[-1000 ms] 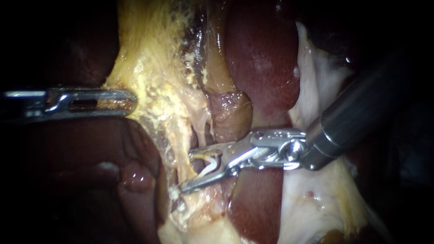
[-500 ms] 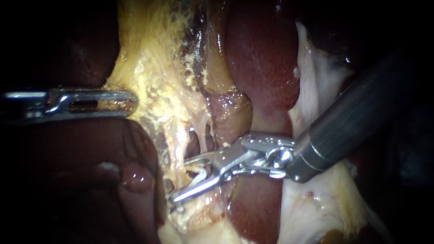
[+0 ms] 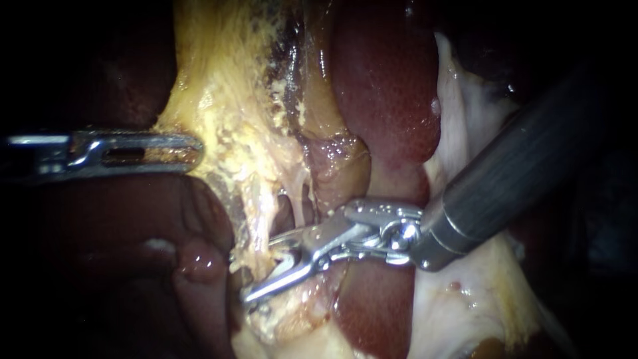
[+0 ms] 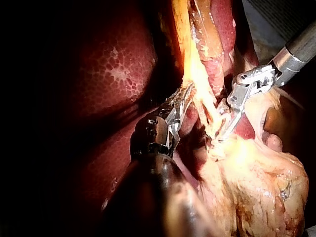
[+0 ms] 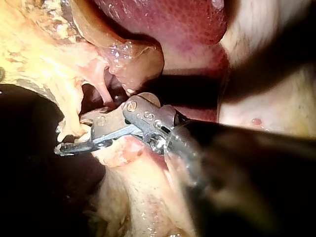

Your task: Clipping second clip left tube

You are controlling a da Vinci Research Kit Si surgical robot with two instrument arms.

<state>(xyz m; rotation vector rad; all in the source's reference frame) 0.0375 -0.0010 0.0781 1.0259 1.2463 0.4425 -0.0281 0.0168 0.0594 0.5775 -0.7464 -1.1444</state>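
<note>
The end effector of the silver right instrument [image 3: 260,267] gapes wide around the pale yellowish tube [image 3: 254,229]; the silver left instrument [image 3: 189,149] clamps yellow fatty tissue [image 3: 226,113].

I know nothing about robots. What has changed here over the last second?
The right instrument has slid further in towards the left instrument. Its open pincer, with a clip inside, now reaches deeper across the yellow tissue. Nothing was gripped or let go. The left instrument stays shut on the yellow tissue, in the same place.
</note>
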